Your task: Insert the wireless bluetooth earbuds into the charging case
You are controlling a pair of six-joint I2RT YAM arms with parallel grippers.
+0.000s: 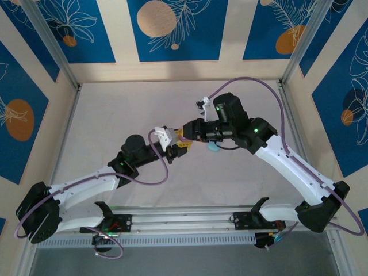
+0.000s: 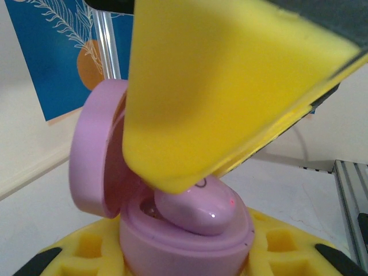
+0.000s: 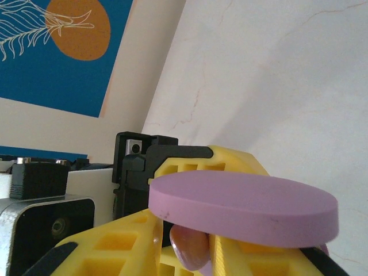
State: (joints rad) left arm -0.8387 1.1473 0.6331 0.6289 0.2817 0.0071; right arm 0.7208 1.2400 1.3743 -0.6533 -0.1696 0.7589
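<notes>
The charging case (image 2: 184, 241) is a purple oval with its lid (image 2: 95, 155) hinged open to the left. My left gripper (image 2: 184, 256) is shut on its base, yellow fingers (image 2: 75, 253) on either side. A purple earbud (image 2: 198, 210) lies tilted in the case's well, partly sunk in. My right gripper (image 3: 190, 250) is part open around that earbud (image 3: 188, 247), and one of its yellow fingers (image 2: 230, 86) hangs over the case. The lid (image 3: 241, 207) shows edge-on in the right wrist view. Both grippers meet above mid-table, left gripper (image 1: 178, 150), right gripper (image 1: 185, 133).
A light blue oval thing (image 1: 213, 147) lies on the white table (image 1: 115, 115) just under the right arm's wrist. An aluminium rail (image 1: 190, 221) runs along the near edge. Patterned walls close in the table at the back and sides.
</notes>
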